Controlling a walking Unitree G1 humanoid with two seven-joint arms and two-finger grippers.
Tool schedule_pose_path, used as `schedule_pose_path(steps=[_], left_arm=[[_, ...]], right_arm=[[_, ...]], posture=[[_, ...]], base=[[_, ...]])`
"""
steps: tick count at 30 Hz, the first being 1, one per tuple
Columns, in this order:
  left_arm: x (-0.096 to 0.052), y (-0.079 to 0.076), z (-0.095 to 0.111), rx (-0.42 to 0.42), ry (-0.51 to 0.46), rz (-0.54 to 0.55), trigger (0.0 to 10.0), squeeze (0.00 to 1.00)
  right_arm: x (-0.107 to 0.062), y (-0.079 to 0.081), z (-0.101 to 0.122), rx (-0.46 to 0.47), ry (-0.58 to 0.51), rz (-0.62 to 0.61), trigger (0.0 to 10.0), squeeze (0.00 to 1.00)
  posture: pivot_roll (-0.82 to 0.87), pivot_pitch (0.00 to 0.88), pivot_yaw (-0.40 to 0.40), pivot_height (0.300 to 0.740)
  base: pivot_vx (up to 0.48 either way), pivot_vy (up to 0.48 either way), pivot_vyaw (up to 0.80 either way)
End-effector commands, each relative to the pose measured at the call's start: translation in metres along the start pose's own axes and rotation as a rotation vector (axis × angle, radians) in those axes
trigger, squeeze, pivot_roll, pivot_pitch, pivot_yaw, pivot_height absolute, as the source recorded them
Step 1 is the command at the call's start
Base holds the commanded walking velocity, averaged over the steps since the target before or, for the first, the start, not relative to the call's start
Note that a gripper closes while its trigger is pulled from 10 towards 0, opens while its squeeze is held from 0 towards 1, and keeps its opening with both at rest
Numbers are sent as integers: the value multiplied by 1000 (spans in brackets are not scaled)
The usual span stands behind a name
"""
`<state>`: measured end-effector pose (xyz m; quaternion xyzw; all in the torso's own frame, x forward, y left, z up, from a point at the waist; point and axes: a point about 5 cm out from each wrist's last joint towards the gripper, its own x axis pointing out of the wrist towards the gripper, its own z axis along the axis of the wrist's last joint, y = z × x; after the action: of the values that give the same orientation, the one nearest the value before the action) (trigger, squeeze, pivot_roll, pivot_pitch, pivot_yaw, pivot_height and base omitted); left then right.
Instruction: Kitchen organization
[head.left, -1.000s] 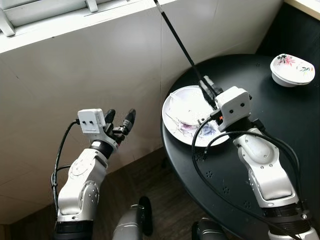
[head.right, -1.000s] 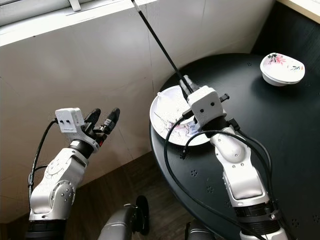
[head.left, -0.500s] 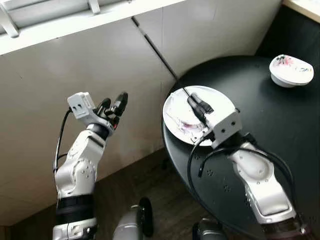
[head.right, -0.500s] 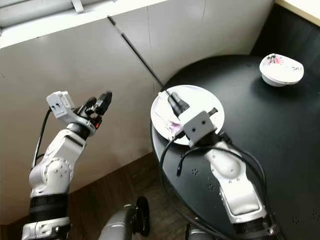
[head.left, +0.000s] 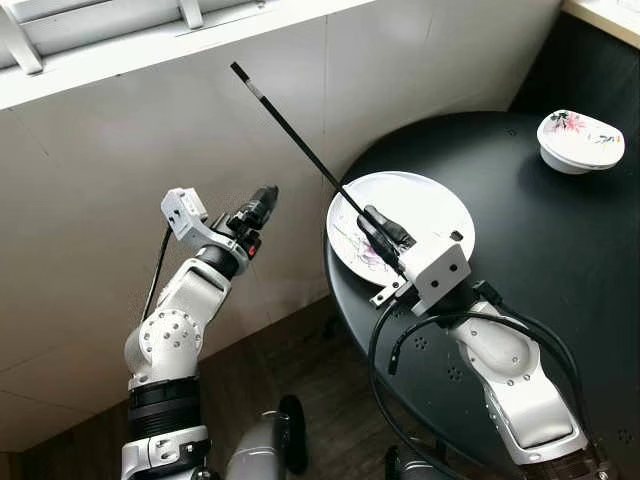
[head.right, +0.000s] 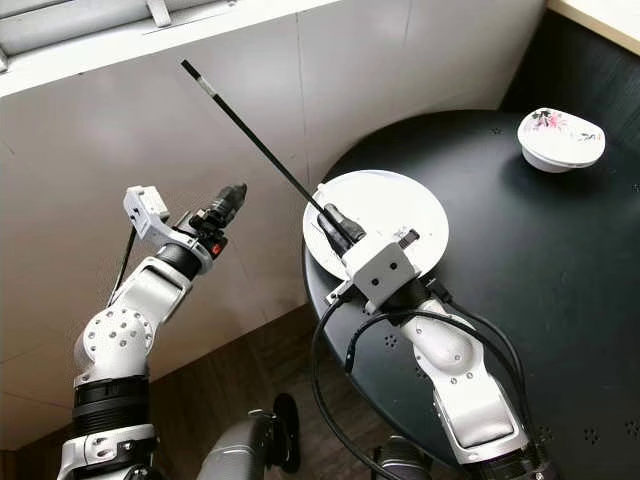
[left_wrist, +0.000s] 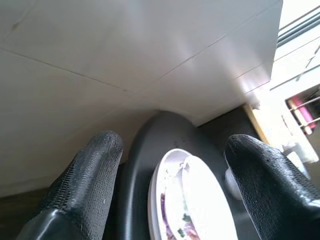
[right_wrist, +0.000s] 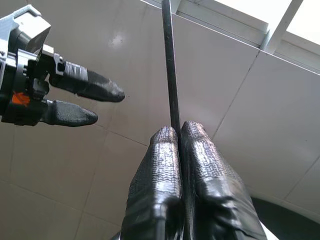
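Right end effector (head.left: 372, 222) clamps a black chopstick (head.left: 290, 128) above the plate (head.left: 425, 205); left end effector (head.left: 258, 205) gapes, holding nothing

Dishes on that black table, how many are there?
2. A white plate lies at the table's near-left edge, just beyond the right hand holding a thin black stick. A small flowered bowl sits at the far right.

- We see a black round table (head.left: 560, 250) at the right of the frame
- We see a white plate (head.left: 430, 205) with purple floral marks
- Upper right, a white bowl (head.left: 580, 140) with pink flowers
- A thin black stick (head.left: 290, 130) against pale wall panels (head.left: 120, 150)
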<state>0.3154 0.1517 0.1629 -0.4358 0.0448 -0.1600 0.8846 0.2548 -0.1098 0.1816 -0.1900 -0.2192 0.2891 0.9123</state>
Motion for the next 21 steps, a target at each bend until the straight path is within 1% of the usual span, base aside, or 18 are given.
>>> schedule_pose_path(steps=[1, 3, 5, 6, 7, 9, 11, 13, 16, 20, 21], left_arm=[[1, -1, 5, -4, -21, 5, 10000, 0], [1, 1, 9, -5, -48, 20, 10000, 0], [0, -2, 14, -7, -75, -5, 10000, 0], [0, -2, 14, -7, -75, -5, 10000, 0], [-1, -8, 17, -9, -87, -48, 10000, 0], [-2, -11, 18, -9, -90, -64, 10000, 0], [-2, -16, 19, -8, -91, -100, 10000, 0], [-2, -21, 20, -11, -92, -131, 10000, 0], [-2, -33, 21, -24, -88, -191, 10000, 0], [-2, -42, 21, -34, -77, -252, 10000, 0], [-2, -42, 21, -34, -77, -252, 10000, 0]], right_arm=[[0, 4, 0, 15, -5, 8, 0, 0], [0, 2, -1, 41, 2, -17, 0, 0], [0, -3, -5, 94, 25, -75, 0, 0], [0, -3, -5, 94, 25, -75, 0, 0], [0, -7, -9, 130, 49, -111, 0, 0], [0, -9, -11, 140, 59, -123, 0, 0], [0, -11, -13, 164, 73, -141, 0, 0], [0, -12, -15, 172, 78, -140, 0, 0], [-1, -4, -19, 199, 100, -86, 0, 0], [-2, 2, -23, 241, 125, -44, 0, 0], [-2, 2, -23, 241, 125, -44, 0, 0]], posture=[[-109, 135, 57, 740], [-110, 133, 57, 740], [-109, 131, 56, 740], [-109, 131, 56, 740], [-109, 128, 56, 740], [-109, 128, 56, 740], [-108, 129, 56, 740], [-109, 129, 57, 740], [-108, 131, 56, 740], [-106, 133, 55, 740], [-106, 133, 55, 740]], base=[[0, 0, 0], [0, 0, 0], [0, 0, 0], [0, 0, 0], [0, 0, 0], [0, 0, 0], [0, 0, 0], [0, 0, 0], [0, 0, 0], [0, 0, 0], [0, 0, 0]])
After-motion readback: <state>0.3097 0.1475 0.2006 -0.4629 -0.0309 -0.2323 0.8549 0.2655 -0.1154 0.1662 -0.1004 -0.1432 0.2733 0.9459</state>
